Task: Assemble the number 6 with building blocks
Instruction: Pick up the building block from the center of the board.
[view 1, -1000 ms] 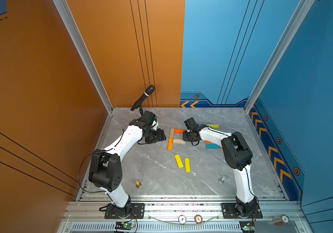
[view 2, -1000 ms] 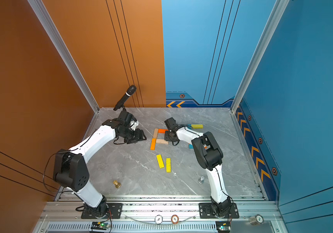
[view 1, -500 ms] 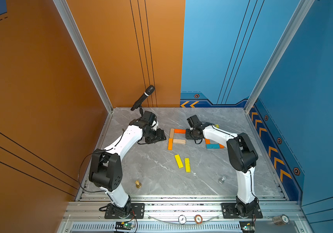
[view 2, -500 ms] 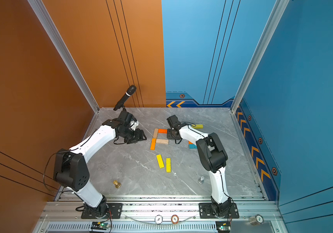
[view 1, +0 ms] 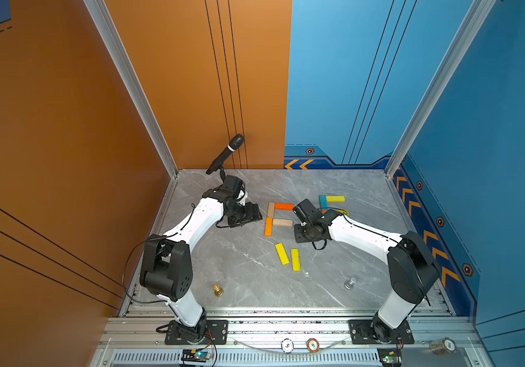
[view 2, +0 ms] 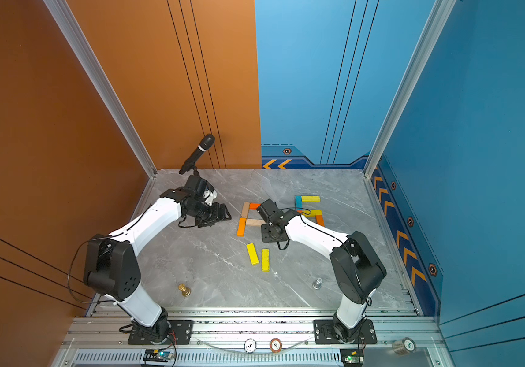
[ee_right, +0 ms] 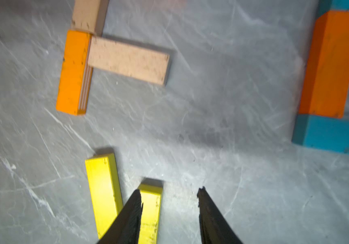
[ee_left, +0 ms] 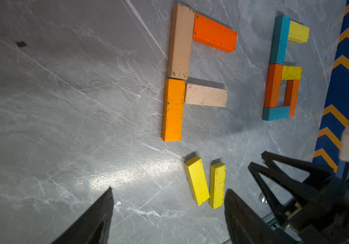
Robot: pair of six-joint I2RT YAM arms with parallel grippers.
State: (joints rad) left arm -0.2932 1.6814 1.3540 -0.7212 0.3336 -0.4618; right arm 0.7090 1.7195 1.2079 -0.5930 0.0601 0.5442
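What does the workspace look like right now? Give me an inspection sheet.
Surface: grey marble-look tabletop, one small dark fleck.
Job's things: four pale and orange flat wooden blocks in an F shape; blue, yellow and orange block six beside them; two loose yellow blocks.
Clutter: gold chess piece; silver chess piece; black microphone.
Grippers: left gripper open, empty; right gripper open, empty.
Cables: black cable loops by both arms.
Surroundings: orange wall panels and blue wall panels.

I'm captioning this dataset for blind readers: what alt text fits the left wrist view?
Four flat blocks, pale wood and orange, form an unfinished F-like shape on a grey marble table, beside a finished 6 of blue, orange and yellow blocks. Two loose yellow blocks lie near the open left gripper, with the right gripper close by.
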